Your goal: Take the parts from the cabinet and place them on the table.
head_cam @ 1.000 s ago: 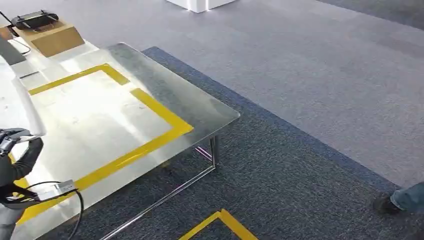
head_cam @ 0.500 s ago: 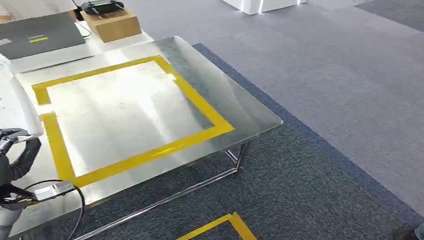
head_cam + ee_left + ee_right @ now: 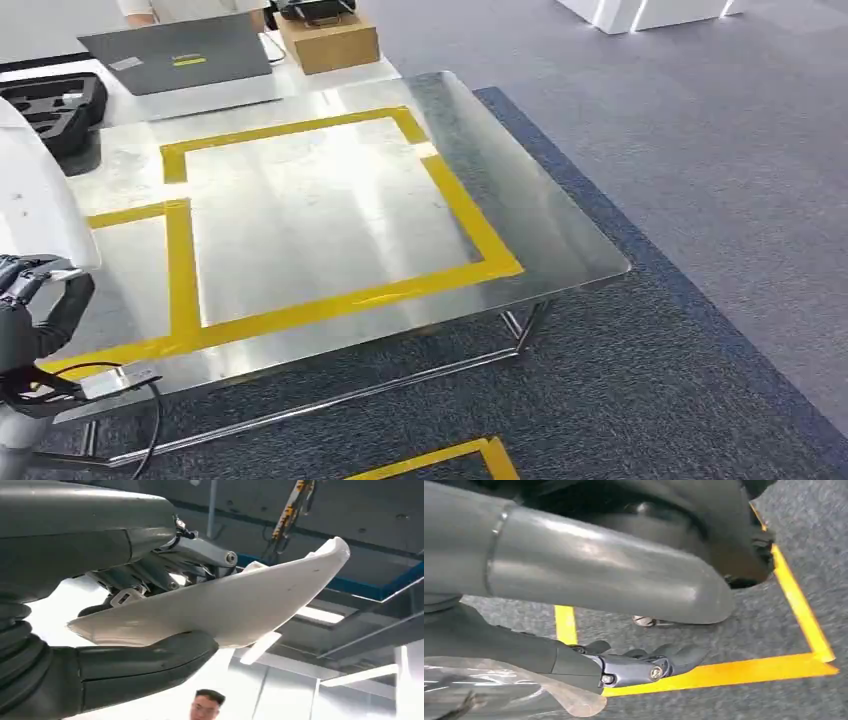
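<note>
View has swung onto steel table with yellow taped square [image 3: 560, 240], now at 12 o'clock. My left hand [image 3: 150, 625] grips white curved shell part [image 3: 235, 605]; right hand [image 3: 649, 665] hangs empty, fingers part-curled. Set-down next.

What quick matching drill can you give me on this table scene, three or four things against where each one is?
Things:
1. white part
2. cardboard box
3. grey laptop
4. black foam tray

Places:
A. far left edge of the steel table
B. in the left hand
C. far side, right of the laptop
D. far side, between tray and box

Pairs: 1-B, 2-C, 3-D, 4-A
</note>
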You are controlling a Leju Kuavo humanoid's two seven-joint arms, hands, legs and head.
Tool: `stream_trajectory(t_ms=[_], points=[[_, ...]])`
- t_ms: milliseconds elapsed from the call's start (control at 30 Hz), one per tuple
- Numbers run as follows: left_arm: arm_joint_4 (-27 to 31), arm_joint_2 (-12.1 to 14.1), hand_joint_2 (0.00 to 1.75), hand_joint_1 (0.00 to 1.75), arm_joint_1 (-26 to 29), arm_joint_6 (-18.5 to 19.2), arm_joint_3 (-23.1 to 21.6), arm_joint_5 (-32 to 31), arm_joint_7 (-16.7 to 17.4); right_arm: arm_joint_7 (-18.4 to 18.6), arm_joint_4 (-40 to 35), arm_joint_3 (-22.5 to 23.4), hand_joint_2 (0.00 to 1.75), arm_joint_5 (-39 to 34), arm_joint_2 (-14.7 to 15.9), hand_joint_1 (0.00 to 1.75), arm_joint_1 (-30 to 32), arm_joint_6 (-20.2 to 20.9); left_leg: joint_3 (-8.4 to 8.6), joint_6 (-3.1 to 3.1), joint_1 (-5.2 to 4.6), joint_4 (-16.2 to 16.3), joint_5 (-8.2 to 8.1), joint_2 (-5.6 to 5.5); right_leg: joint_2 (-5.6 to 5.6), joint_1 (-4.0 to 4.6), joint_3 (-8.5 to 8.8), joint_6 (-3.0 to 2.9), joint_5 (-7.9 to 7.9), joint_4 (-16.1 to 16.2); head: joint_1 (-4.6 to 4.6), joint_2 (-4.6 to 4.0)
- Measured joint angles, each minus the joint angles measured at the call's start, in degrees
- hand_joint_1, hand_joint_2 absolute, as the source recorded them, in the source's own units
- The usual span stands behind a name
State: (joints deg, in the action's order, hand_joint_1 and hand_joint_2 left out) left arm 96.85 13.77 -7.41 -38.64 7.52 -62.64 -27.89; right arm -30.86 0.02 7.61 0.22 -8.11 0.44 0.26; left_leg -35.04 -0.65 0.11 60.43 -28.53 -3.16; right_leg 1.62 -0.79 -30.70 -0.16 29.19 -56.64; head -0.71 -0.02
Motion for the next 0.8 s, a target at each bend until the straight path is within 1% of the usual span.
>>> stream_trajectory(t_ms=[33,67,100,133,167,200,233,267,300,333,367,400,433,467,500,533,567,600,633,667,700,733,767,800], points=[[0.00,-0.02,1.75,1.75,-0.21,0.00,-0.04,0.02,0.15,0.02,0.00,0.04,0.00,0.02,-0.02,0.00,0.04,0.13,-2.02,-0.35,0.08,4.41,-2.39,1.72,-0.93,0.12,0.01,-0.20,0.06,-0.01,0.23,0.00],[0.00,-0.07,1.75,1.75,-0.14,0.00,-0.13,0.02,0.20,0.02,0.00,0.07,0.00,0.07,0.00,0.00,0.17,0.15,-4.35,-0.55,0.25,9.51,-4.67,2.37,-1.84,0.22,0.03,-0.36,0.16,-0.02,0.18,0.00],[-0.02,-0.07,1.75,1.75,0.00,0.00,-0.22,0.02,0.22,0.04,0.00,0.11,0.00,0.09,0.00,0.00,0.27,0.13,-6.42,-0.70,0.39,13.91,-6.20,2.52,-2.77,0.27,-0.01,-0.47,0.25,-0.05,0.20,0.00],[-0.07,-0.07,1.75,1.75,0.12,0.00,-0.24,0.02,0.26,0.06,0.00,0.13,0.00,0.11,0.02,0.00,0.32,0.13,-7.23,-0.80,0.47,15.78,-6.30,2.55,-3.61,0.31,0.02,-0.52,0.31,-0.07,0.20,0.00],[-0.13,-0.07,1.75,1.75,0.16,0.00,-0.26,0.02,0.31,0.09,0.00,0.15,0.00,0.13,0.02,0.00,0.31,0.15,-6.73,-0.82,0.49,14.89,-5.17,2.61,-4.35,0.33,0.11,-0.50,0.42,-0.07,0.20,0.00],[-0.13,-0.02,1.75,1.75,0.15,0.00,-0.26,0.02,0.31,0.09,0.00,0.17,0.00,0.15,0.02,0.00,0.25,0.17,-4.89,-0.72,0.47,11.27,-2.79,2.81,-5.18,0.37,0.27,-0.44,0.56,-0.08,0.22,0.00],[-0.13,0.00,1.75,1.75,0.15,0.00,-0.26,0.02,0.31,0.11,0.00,0.20,0.00,0.15,0.02,0.00,0.18,0.18,-2.26,-0.50,0.41,6.27,-0.23,3.47,-5.84,0.39,0.56,-0.29,0.75,-0.08,0.20,0.00],[-0.13,0.02,1.75,1.75,0.13,0.00,-0.26,0.02,0.31,0.09,0.00,0.26,0.00,0.17,0.02,0.00,0.14,0.18,0.54,-0.16,0.28,1.00,1.99,5.22,-6.44,0.48,0.91,-0.18,0.97,-0.08,0.22,0.00],[-0.13,0.02,1.75,1.75,0.06,0.00,-0.26,0.02,0.42,0.11,0.00,0.39,0.00,0.20,0.02,0.00,0.13,0.20,2.09,0.15,-0.50,-1.67,1.31,8.95,-7.04,0.84,1.08,0.14,1.22,-0.10,0.18,0.00],[-0.13,0.02,1.75,1.75,-0.08,0.00,-0.35,0.02,0.53,0.11,0.00,0.48,0.00,0.20,0.02,0.00,0.12,0.20,2.03,0.58,-0.71,-2.57,1.29,8.62,-7.59,1.17,0.93,0.45,1.42,-0.37,0.38,0.00],[-0.13,0.04,1.75,1.75,0.09,0.00,-0.35,0.00,0.68,0.17,0.00,0.52,0.00,0.24,0.02,0.00,0.16,0.20,1.69,0.71,-0.72,-2.39,1.32,8.04,-8.44,1.25,0.99,0.61,1.47,-0.30,0.07,0.00],[-0.13,0.11,1.75,1.75,0.28,0.00,-0.35,-0.04,0.83,0.20,0.00,0.55,0.00,0.35,0.02,0.00,0.21,0.20,1.50,0.89,-0.80,-2.25,1.26,7.24,-9.21,1.21,1.13,0.82,1.56,-0.20,0.07,0.00],[-0.13,0.22,1.75,1.75,0.39,0.00,-0.35,-0.04,0.99,0.20,0.00,0.55,0.00,0.42,0.02,0.00,0.15,0.20,1.43,1.28,-0.72,-2.47,1.43,6.40,-10.05,1.24,1.39,1.11,1.70,-0.14,0.12,0.02],[-0.13,0.35,1.75,1.75,0.48,-0.02,-0.35,-0.09,1.07,0.20,-0.02,0.57,0.00,0.50,0.02,0.00,0.03,0.18,1.75,1.76,-0.13,-2.95,1.78,5.77,-8.80,0.98,0.80,1.70,2.48,-0.50,0.09,0.02],[-0.07,0.44,1.75,1.75,0.33,-0.02,-0.35,-0.09,1.09,0.17,-0.02,0.57,0.00,0.55,0.02,0.00,0.06,0.15,1.71,1.98,-0.04,-2.98,1.85,5.28,-5.46,0.89,0.43,1.90,3.64,-2.06,-0.13,0.00],[-0.07,0.44,1.75,1.75,0.26,-0.02,-0.35,-0.13,1.25,0.15,-0.02,0.59,0.00,0.55,0.02,0.00,-0.01,0.13,1.61,2.24,0.00,-2.98,1.95,4.56,-3.11,0.73,-1.49,2.01,5.85,-6.25,-0.35,0.00],[-0.07,0.37,1.75,1.75,0.31,0.00,-0.37,-0.15,1.33,0.20,-0.02,0.59,0.00,0.57,0.02,0.00,0.06,0.13,1.53,2.36,0.01,-2.98,1.97,4.03,-2.28,0.64,-3.42,2.09,7.60,-10.19,-0.56,0.00],[-0.07,0.37,1.75,1.75,0.39,0.00,-0.39,-0.15,1.47,0.20,-0.02,0.63,0.00,0.61,0.04,0.00,0.25,0.11,1.42,2.45,0.00,-2.96,2.00,3.20,-1.79,0.64,-6.41,2.17,9.74,-15.93,-0.58,0.00],[-0.07,0.37,1.75,1.75,0.45,0.00,-0.39,-0.15,1.58,0.20,0.00,0.68,0.00,0.70,0.04,0.00,0.41,0.07,1.42,2.48,-0.01,-2.95,2.00,2.83,-1.73,0.64,-8.08,2.20,10.18,-18.70,-0.58,0.00],[-0.07,0.37,1.75,1.75,0.50,0.00,-0.39,-0.15,1.68,0.20,-0.02,0.76,0.00,0.72,0.04,0.00,0.48,0.07,1.48,2.50,0.00,-2.94,1.99,2.28,-1.73,0.64,-8.45,2.20,9.07,-18.61,-0.58,0.00],[-0.07,0.39,1.75,1.75,0.50,0.00,-0.39,-0.22,1.73,0.17,-0.02,0.85,0.00,0.77,0.04,0.00,0.45,0.00,1.54,2.49,0.03,-2.90,1.98,1.79,-1.73,0.62,-7.54,2.14,6.62,-15.79,-0.67,0.00],[-0.07,0.41,1.75,1.75,0.51,0.00,-0.42,-0.46,1.86,0.15,-0.02,0.96,0.00,0.76,0.04,0.00,0.35,-0.09,1.65,2.40,0.07,-2.84,1.93,1.39,-1.72,0.57,-5.53,2.09,3.57,-10.88,-0.69,0.00],[-0.07,0.46,1.75,1.75,0.51,0.00,-0.44,-0.50,1.92,0.15,-0.02,1.01,0.00,0.76,0.04,0.00,0.32,-0.09,1.77,2.25,0.12,-2.78,1.83,1.18,-1.65,0.52,-3.60,1.99,1.33,-6.53,-0.67,0.00],[-0.07,0.52,1.75,1.75,0.50,0.00,-0.46,-0.50,2.03,0.13,-0.02,1.05,0.00,0.77,0.04,0.00,0.28,-0.06,1.72,1.91,0.06,-2.58,1.62,1.00,-1.01,0.40,-1.76,1.89,0.32,-2.04,-0.76,0.00]])
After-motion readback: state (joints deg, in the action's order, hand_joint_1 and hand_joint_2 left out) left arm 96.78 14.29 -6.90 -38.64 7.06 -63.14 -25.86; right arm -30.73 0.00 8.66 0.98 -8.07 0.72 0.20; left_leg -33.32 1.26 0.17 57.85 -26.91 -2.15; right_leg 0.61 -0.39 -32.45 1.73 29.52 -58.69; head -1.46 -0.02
